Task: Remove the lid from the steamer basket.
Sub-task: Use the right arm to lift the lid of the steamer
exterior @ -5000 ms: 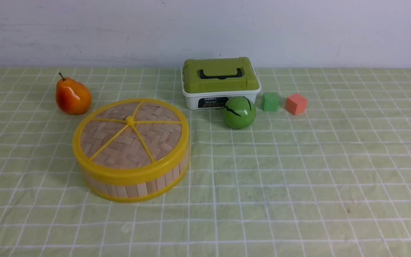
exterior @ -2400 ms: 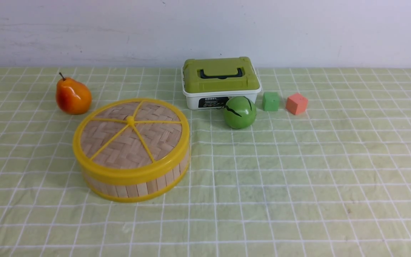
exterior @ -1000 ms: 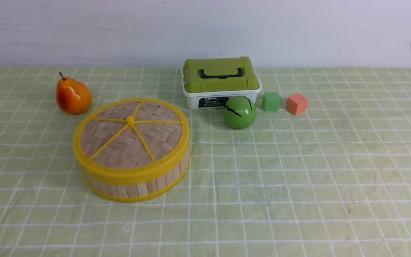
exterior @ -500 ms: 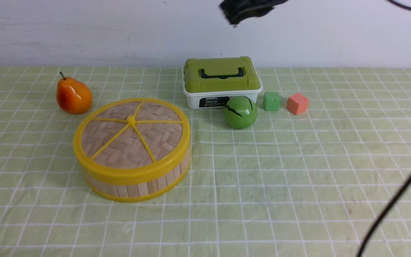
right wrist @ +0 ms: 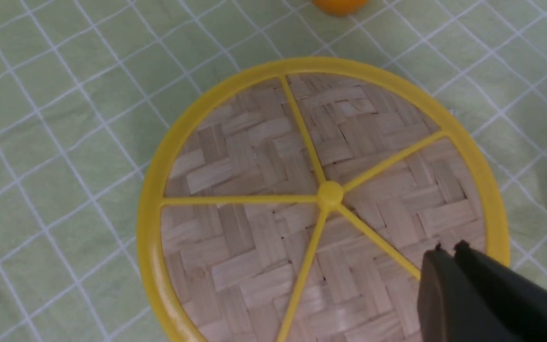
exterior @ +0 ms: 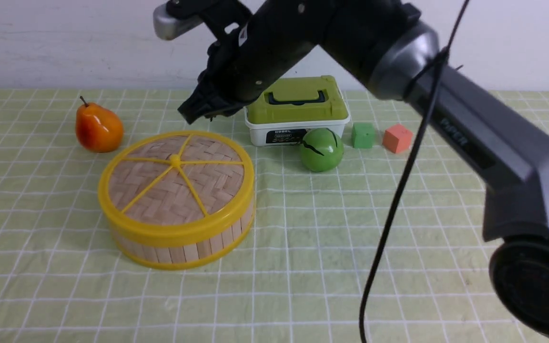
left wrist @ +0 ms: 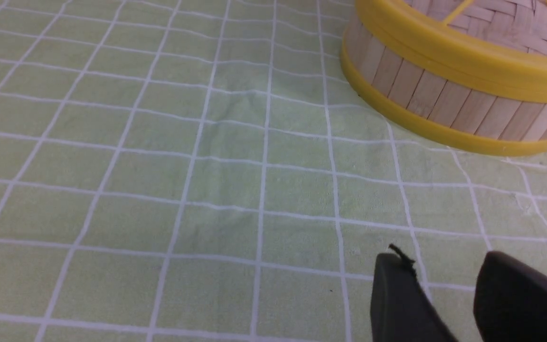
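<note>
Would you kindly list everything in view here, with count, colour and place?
lid: one, bamboo with yellow rim, on the steamer basket
steamer basket: one, bamboo and yellow, left of centre
pear: one, orange, behind the basket, left
box: one, white with green top, centre rear
ball: one, green, before the box
cubes: two, green and salmon, right of the ball
tablecloth: one, green checked, underneath
right hand: one, black, shut, above the lid
left hand: one, black, open, near the basket
</note>
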`<state>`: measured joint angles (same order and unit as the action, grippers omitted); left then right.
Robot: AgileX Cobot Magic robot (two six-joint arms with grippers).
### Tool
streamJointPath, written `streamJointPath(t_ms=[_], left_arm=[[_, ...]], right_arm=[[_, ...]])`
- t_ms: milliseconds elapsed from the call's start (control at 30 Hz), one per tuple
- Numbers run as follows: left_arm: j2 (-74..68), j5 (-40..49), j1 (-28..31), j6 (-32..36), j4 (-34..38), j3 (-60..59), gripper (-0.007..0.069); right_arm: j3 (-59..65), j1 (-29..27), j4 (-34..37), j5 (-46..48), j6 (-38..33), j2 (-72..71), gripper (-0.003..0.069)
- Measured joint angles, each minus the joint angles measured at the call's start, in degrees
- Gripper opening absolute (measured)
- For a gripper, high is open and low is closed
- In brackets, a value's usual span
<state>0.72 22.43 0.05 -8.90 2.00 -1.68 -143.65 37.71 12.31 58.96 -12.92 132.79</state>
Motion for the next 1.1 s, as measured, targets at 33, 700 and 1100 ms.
streamJointPath(t_ms=[33, 700, 1100], left_arm=[[0.0, 0.0, 0.0, 0.0, 0.0, 0.0, 0.0239], [0.0, 0.0, 0.0, 0.0, 0.0, 0.0, 0.0239], [0.0, 0.0, 0.0, 0.0, 0.0, 0.0, 0.0239]], right_arm=[[0.0, 0.0, 0.1, -0.6, 0.8, 0.8, 0.0020], [0.0, 0.0, 3.7, -9.3, 3.3, 4.6, 0.0530], [0.0, 2.3, 5.9, -14.7, -0.6, 11.9, 0.0424]])
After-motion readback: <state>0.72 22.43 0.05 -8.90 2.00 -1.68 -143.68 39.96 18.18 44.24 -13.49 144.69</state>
